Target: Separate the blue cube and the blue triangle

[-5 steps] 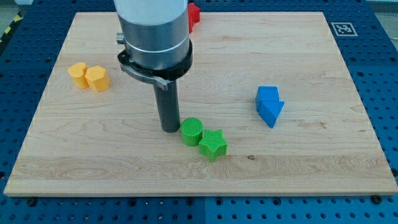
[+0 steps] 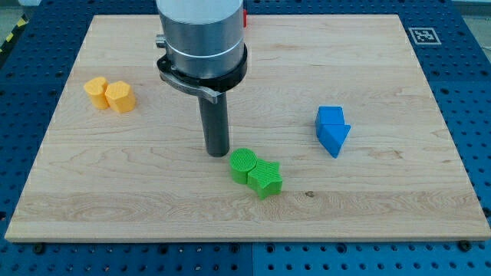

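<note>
The blue cube (image 2: 330,117) and the blue triangle (image 2: 335,139) sit touching each other at the view's right, the cube above the triangle. My tip (image 2: 217,152) rests on the board near the middle, well to the left of both blue blocks. It stands just up and left of a green cylinder (image 2: 244,165), which touches a green star (image 2: 265,178).
Two yellow blocks (image 2: 110,95) sit together at the view's left. A red block (image 2: 245,15) shows partly behind the arm at the top edge. A marker tag (image 2: 422,35) is at the board's top right corner.
My tip moved a little to the right and up. The green cylinder shifted right and down, closer against the green star. The blue blocks have not moved.
</note>
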You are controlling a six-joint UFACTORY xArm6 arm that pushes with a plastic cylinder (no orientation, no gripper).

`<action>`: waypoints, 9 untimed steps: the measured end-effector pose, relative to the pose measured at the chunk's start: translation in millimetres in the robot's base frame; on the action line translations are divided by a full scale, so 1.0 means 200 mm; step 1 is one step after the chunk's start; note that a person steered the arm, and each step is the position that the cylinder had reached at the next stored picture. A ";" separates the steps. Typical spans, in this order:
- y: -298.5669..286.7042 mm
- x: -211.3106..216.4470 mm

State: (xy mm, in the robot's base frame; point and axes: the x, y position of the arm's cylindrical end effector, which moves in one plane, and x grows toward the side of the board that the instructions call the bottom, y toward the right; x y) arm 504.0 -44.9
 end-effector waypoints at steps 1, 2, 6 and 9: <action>0.00 0.00; 0.12 0.00; 0.80 0.07; 0.88 -0.05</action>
State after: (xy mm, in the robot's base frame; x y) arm 494.5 131.4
